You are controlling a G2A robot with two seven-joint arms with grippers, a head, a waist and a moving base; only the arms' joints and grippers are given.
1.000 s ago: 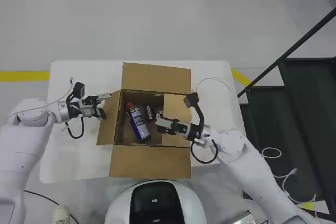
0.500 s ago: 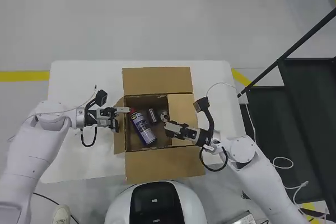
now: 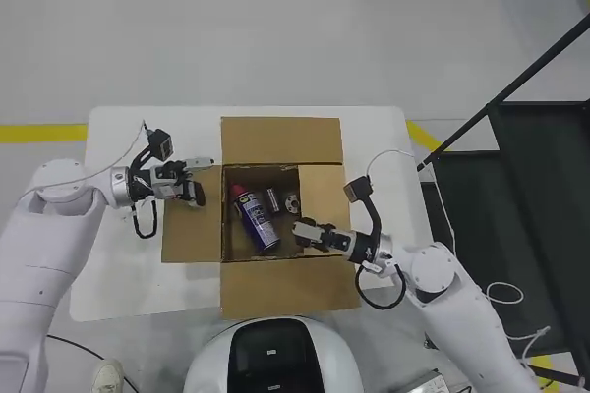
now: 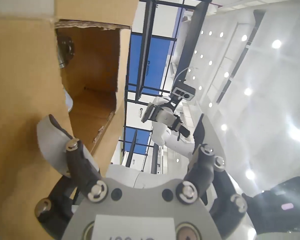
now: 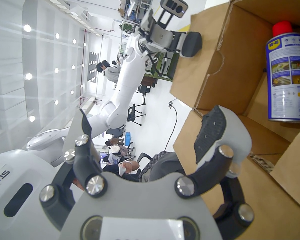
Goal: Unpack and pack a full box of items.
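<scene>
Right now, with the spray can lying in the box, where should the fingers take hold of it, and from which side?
Probably mid-body on the spray can, from straight above through the open box. It lies flat on the box floor, red cap toward the far wall, so the fingers closing across its round width fit best.

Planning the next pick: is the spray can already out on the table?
No, the spray can lies inside the open box.

A white counter (image 3: 128,138) is set on a grey floor (image 3: 275,49). A yellow line (image 3: 29,132) is marked on the floor left of the counter. A black metal frame (image 3: 541,147) is placed at the right, and white cable (image 3: 501,295) is looped on the floor near it.
</scene>
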